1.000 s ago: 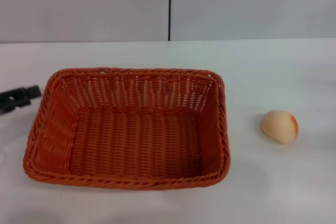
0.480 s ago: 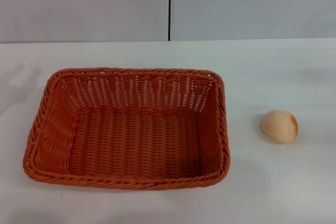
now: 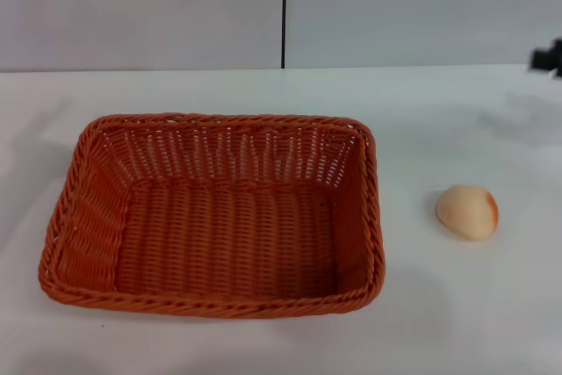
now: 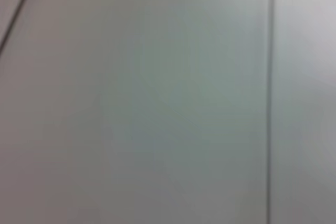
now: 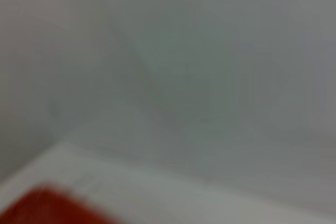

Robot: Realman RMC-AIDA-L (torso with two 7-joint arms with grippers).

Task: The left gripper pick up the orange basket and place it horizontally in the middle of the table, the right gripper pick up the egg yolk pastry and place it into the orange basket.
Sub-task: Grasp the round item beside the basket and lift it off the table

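Sitting with its long side across the head view, the orange basket (image 3: 213, 214) rests upright on the white surface (image 3: 457, 305), left of centre, with nothing inside. To its right, well apart from the rim, lies the egg yolk pastry (image 3: 467, 212), its orange-brown patch turned to the right. Only a dark sliver of the right hand (image 3: 548, 57) shows at the far right edge, above the surface's back part; whether its fingers are spread or closed cannot be told. No left hand appears in any view.
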